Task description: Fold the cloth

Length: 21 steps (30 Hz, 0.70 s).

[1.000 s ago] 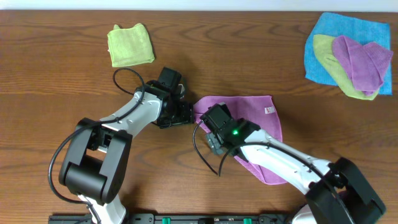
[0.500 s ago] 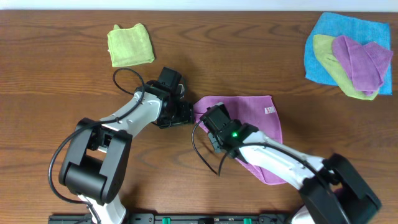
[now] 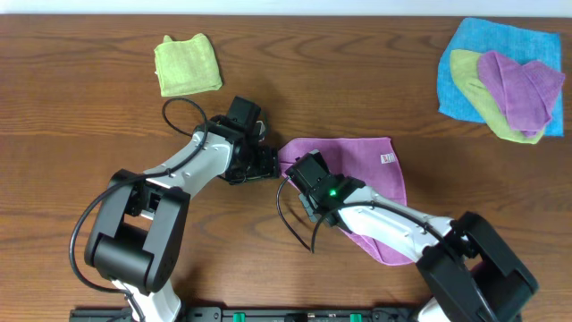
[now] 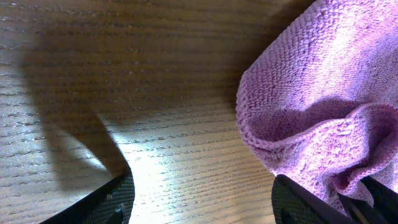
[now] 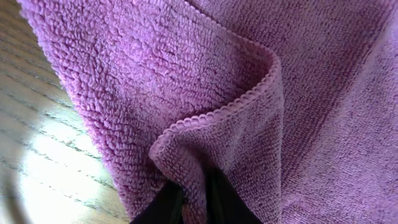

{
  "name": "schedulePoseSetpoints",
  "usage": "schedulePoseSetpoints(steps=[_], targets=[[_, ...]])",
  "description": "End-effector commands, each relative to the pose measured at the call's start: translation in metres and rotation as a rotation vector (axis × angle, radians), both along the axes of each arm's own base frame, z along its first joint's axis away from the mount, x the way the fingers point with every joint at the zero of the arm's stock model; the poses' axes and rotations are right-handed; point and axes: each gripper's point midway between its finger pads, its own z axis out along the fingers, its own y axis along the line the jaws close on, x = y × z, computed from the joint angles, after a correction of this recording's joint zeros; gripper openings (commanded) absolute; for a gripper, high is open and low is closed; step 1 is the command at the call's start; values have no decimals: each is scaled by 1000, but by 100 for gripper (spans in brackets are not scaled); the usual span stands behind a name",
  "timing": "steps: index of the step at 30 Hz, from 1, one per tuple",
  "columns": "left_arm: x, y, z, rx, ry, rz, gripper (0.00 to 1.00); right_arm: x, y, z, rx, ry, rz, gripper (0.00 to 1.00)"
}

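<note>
Cloth: lilac, lying on table right of centre, left edge bunched. Far left: folded green cloth, well apart. Left gripper: jaws wide apart, gripping nothing, cloth edge against one finger. Right gripper: closed, pinching raised fold at cloth's left edge. Far right: pile of cloths, blue undermost.

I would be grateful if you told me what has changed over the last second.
The right claw, shut on a fold of the cloth, has crept slightly leftward, and its arm's elbow has swung left behind it. The open left claw, the cloth's outline, the folded green cloth and the corner pile have stayed put.
</note>
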Motion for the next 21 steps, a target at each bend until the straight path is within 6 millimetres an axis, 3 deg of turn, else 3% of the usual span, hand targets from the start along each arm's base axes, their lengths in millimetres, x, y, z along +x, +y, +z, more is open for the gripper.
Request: schedulePoseSetpoints(steps=[1,7,12,16,21], targets=[[-5,10,-12,46,22,3,73,2,-4,3,-43,-15,22,14],[-5,10,-12,47,21,3,72,4,3,28,-24,-32,34,8],[-3,13,-12,62,15,7,72,-8,16,48,14,-29,79,3],[-1,20,-14,98,2,15,95,-26,35,55,66,0,146,4],[-1,20,-14,98,1,14,95,-38,44,54,52,4,192,5]])
